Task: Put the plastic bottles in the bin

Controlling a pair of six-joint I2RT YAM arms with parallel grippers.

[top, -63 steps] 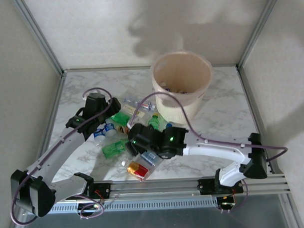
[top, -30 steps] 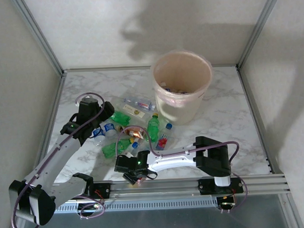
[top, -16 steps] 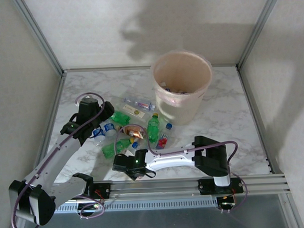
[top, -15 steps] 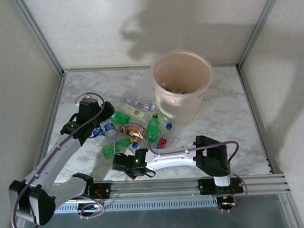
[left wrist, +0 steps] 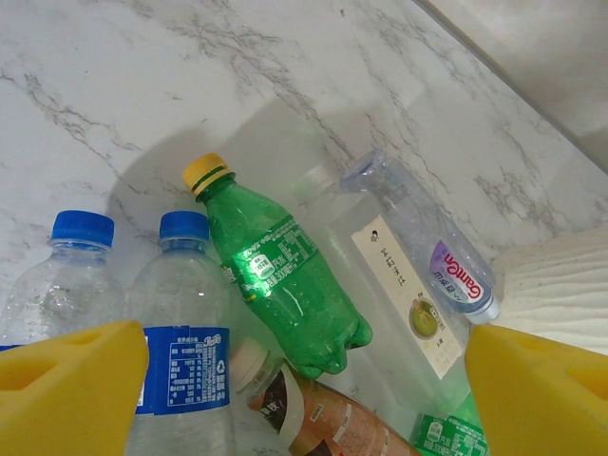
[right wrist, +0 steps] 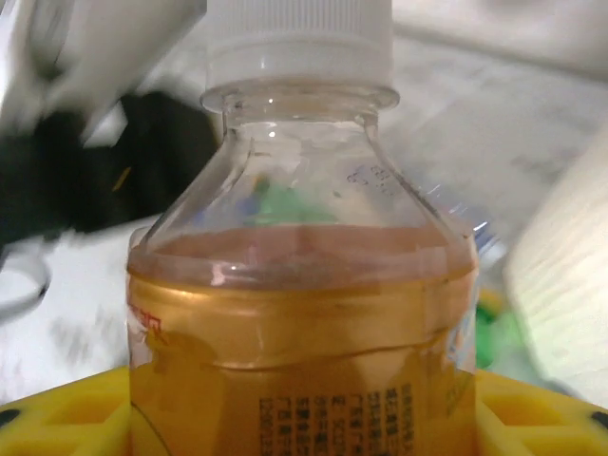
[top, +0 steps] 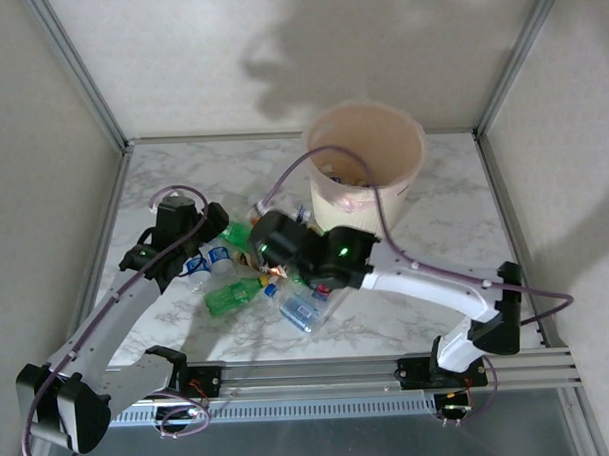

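Note:
My right gripper (right wrist: 302,418) is shut on a plastic bottle (right wrist: 300,285) with a white cap and a copper-orange label, its yellow fingers (right wrist: 66,418) on both sides of it. In the top view the right gripper (top: 270,251) hovers over the pile, just left of the bin (top: 365,166). My left gripper (left wrist: 304,399) is open above a green bottle (left wrist: 280,280), two blue-capped clear bottles (left wrist: 185,313) and a brown-labelled one (left wrist: 318,413), touching none. From above, the left gripper (top: 207,236) sits at the pile's left edge.
A green bottle (top: 232,296) and a clear blue-labelled bottle (top: 302,308) lie toward the front rail (top: 320,373). Two clear labelled bottles (left wrist: 408,285) lie next to the bin's wall (left wrist: 556,285). Bare marble lies right of the bin, bounded by enclosure walls.
My right arm has swung up from beside the front rail to the pile near the bin, now carrying the copper-orange labelled bottle. The left arm has not moved.

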